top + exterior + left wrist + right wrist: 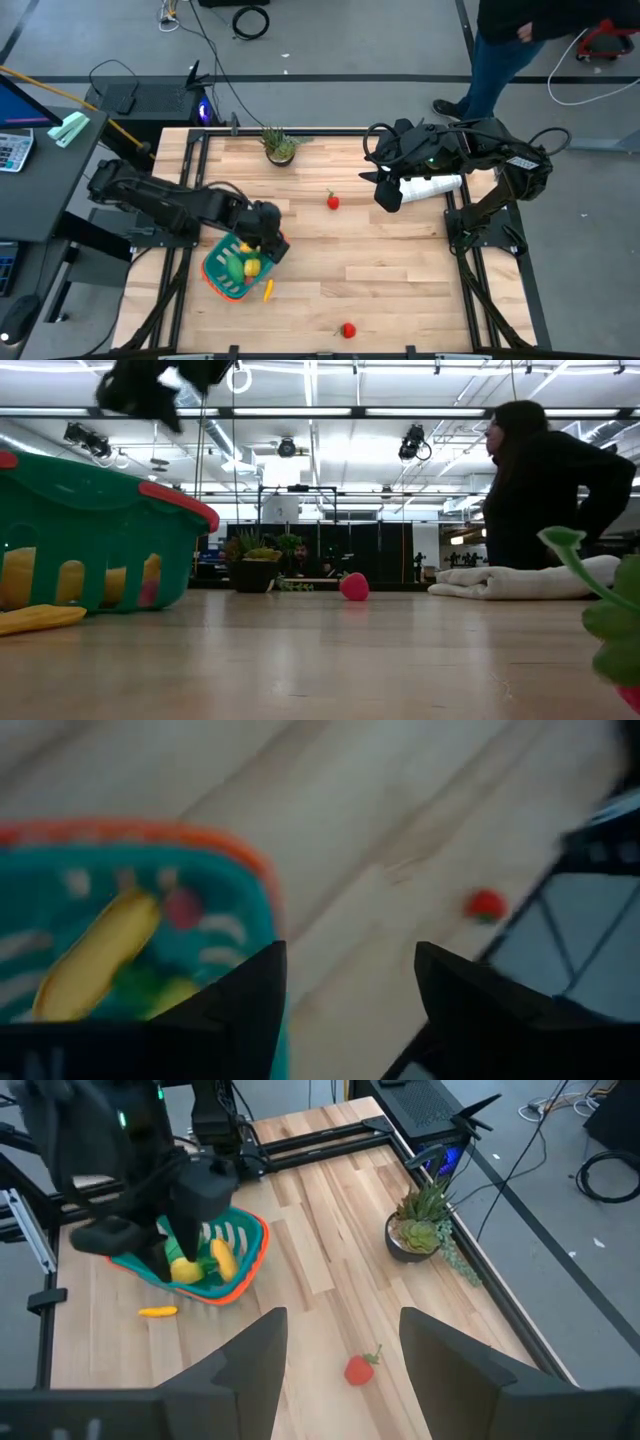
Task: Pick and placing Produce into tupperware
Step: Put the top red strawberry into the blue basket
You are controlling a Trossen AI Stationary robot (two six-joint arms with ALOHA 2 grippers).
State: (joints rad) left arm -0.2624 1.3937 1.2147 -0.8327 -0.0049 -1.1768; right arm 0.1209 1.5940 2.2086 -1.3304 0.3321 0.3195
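The teal basket with the orange rim [226,270] sits near the table's left side. It holds the yellow banana [95,955], a lemon [251,267] and a green piece [233,266]. A thin yellow-orange piece [268,290] lies on the table beside the basket's near side. One red piece [333,201] lies mid-table and another [347,329] lies by the near edge. My left gripper [350,955] hovers open and empty above the basket's right rim [268,240]. My right gripper [343,1315] waits open at the far right [385,195].
A spiky potted plant [280,146] stands at the far edge. A white folded cloth [432,187] lies under the right arm. A person [545,480] stands beyond the far right corner. Bare wood lies between the basket and the right side.
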